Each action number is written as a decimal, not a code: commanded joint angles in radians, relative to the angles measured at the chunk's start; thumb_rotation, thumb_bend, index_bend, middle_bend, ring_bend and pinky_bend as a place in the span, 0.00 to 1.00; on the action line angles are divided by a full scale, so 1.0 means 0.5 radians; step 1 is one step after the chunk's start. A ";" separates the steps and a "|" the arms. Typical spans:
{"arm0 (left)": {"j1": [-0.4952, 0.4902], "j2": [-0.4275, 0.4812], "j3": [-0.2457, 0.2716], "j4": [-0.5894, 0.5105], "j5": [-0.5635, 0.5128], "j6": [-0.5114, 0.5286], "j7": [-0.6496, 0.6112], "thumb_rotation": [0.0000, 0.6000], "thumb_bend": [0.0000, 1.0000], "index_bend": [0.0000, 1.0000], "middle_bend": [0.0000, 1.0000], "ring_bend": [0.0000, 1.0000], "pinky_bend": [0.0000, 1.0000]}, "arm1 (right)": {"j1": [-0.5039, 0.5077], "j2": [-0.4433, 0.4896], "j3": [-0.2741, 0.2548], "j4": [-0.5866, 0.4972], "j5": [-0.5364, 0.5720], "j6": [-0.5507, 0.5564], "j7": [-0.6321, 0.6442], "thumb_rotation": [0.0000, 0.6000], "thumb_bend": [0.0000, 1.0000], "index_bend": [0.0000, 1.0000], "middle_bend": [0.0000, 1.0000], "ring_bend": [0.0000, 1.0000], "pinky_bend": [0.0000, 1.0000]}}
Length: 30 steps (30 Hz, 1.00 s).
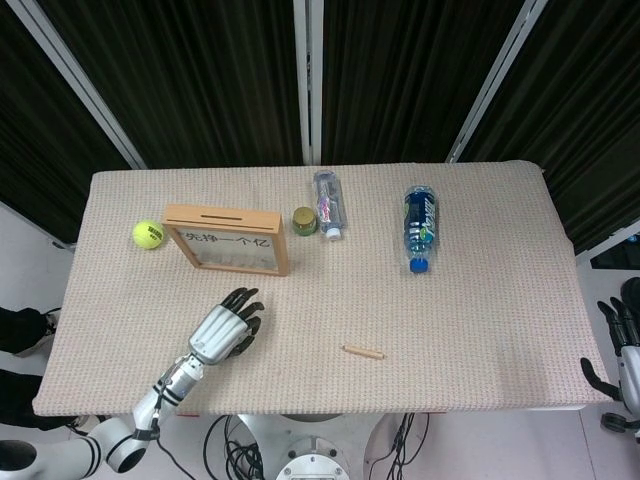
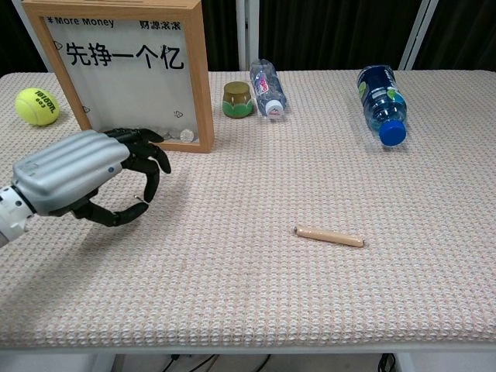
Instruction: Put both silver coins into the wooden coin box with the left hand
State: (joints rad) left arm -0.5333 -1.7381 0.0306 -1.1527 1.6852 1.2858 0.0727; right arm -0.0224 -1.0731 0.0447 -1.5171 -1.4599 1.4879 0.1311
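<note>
The wooden coin box (image 1: 228, 240) stands upright at the back left, with a slot in its top edge. In the chest view the coin box (image 2: 124, 70) has a clear front, and several coins lie along its bottom. My left hand (image 1: 224, 328) is just in front of it, close to the cloth. In the chest view the left hand (image 2: 89, 177) has thumb and a fingertip pinched together on what looks like a small silver coin (image 2: 142, 203). No loose coin shows on the cloth. My right hand (image 1: 625, 352) hangs off the table's right edge, fingers apart, holding nothing.
A tennis ball (image 1: 147, 234) lies left of the box. A small gold-lidded jar (image 1: 304, 220) and a clear bottle (image 1: 328, 203) lie right of it. A blue-capped bottle (image 1: 420, 227) lies further right. A wooden stick (image 1: 363, 351) lies near the front centre.
</note>
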 commanded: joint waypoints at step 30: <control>-0.564 1.199 -0.899 -1.338 -1.558 -0.629 0.452 1.00 0.52 0.68 0.31 0.10 0.17 | 0.025 0.013 0.031 -0.102 0.017 0.003 -0.134 1.00 0.29 0.00 0.00 0.00 0.00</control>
State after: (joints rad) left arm -0.7565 -1.1551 -0.3801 -1.8294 1.0097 1.0268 0.2521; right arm -0.0102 -1.0662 0.0601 -1.5682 -1.4516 1.4895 0.0639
